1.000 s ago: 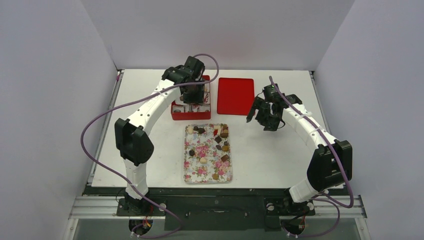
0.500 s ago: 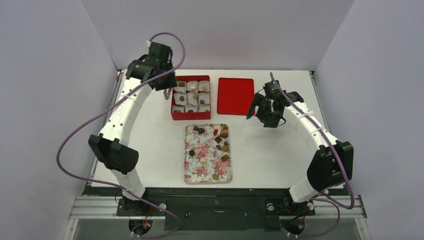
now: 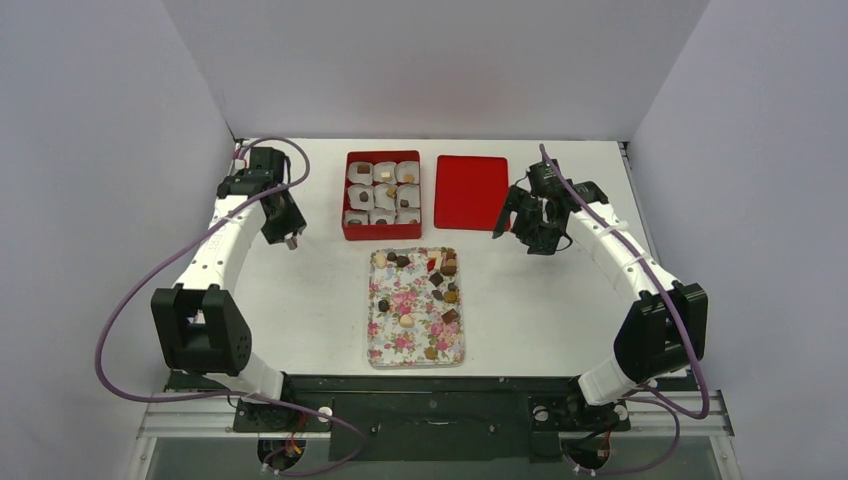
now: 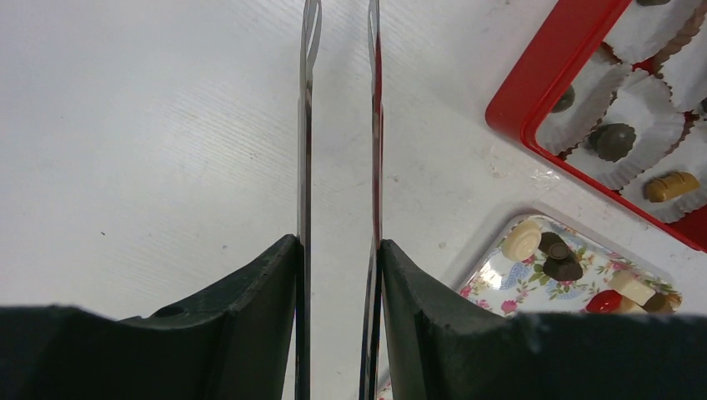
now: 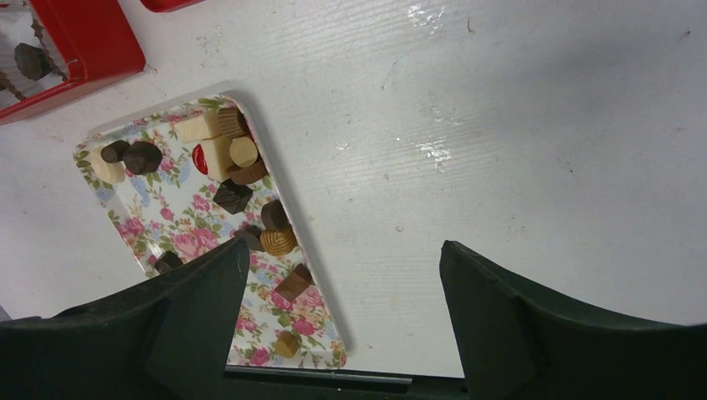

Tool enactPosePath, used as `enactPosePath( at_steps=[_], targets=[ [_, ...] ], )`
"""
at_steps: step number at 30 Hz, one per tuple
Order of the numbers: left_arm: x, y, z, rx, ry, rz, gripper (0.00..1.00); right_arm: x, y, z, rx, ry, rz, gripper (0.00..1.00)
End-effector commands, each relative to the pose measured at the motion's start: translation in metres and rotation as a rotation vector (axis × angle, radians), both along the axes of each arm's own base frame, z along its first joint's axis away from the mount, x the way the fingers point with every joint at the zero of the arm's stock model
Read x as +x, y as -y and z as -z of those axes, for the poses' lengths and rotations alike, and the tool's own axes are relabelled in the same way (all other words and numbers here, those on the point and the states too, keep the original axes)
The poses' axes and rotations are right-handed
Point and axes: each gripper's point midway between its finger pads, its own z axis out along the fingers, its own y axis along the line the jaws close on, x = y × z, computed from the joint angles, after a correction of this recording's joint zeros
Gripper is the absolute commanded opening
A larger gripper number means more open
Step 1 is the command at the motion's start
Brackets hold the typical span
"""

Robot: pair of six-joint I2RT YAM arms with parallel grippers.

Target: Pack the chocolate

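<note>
The chocolate (image 3: 441,286) lies as several small brown, tan and cream pieces on the floral tray (image 3: 372,340). More pieces sit in white paper cups inside the red box (image 3: 382,232). My left gripper (image 3: 291,240) hangs over bare table left of the box, shut on thin metal tweezers (image 4: 305,125) whose two blades stand apart with nothing between them. In the left wrist view the left gripper (image 4: 338,246) faces bare table, with the tray corner (image 4: 479,258) and a cream piece (image 4: 521,239) off to the lower right. My right gripper (image 3: 515,235) hovers open right of the tray, holding nothing.
A flat red lid (image 3: 471,192) lies right of the box. In the right wrist view the right gripper (image 5: 343,250) is above white table beside the tray (image 5: 179,225), with a ridged tan piece (image 5: 278,240) near the tray's edge. Walls enclose three sides.
My left arm has swung away from over the red box, leftward and toward the near side, tweezers still in its grip. The right arm has barely shifted.
</note>
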Motion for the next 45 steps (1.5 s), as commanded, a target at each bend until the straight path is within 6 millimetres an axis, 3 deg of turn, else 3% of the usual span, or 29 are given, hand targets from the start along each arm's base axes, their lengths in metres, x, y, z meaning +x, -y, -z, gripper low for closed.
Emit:
enactPosePath(
  at_steps=[1,7,16,30,37,40,45],
  targets=[
    [0.024,0.001,-0.006,-0.049,0.125,0.010,0.36,0.007,-0.006,-0.025,0.008,0.078,-0.023,0.80],
    [0.019,-0.001,0.023,-0.053,0.065,0.004,0.37,0.005,-0.004,-0.027,0.001,0.090,-0.020,0.80],
    [-0.008,-0.023,0.061,-0.015,-0.072,-0.075,0.46,0.003,-0.002,-0.026,0.001,0.100,-0.006,0.80],
    [-0.021,-0.017,0.114,-0.074,-0.199,-0.076,0.61,0.005,0.001,-0.026,-0.006,0.117,0.019,0.80],
    [-0.024,-0.019,0.117,-0.063,-0.213,-0.064,0.82,0.011,0.000,-0.025,-0.004,0.121,0.028,0.80],
    [-0.020,-0.020,0.110,-0.060,-0.198,-0.053,0.92,0.015,-0.002,-0.026,0.002,0.125,0.031,0.80],
    [-0.013,-0.021,0.088,-0.053,-0.151,-0.041,0.97,0.025,-0.003,-0.028,0.002,0.132,0.045,0.81]
  ],
)
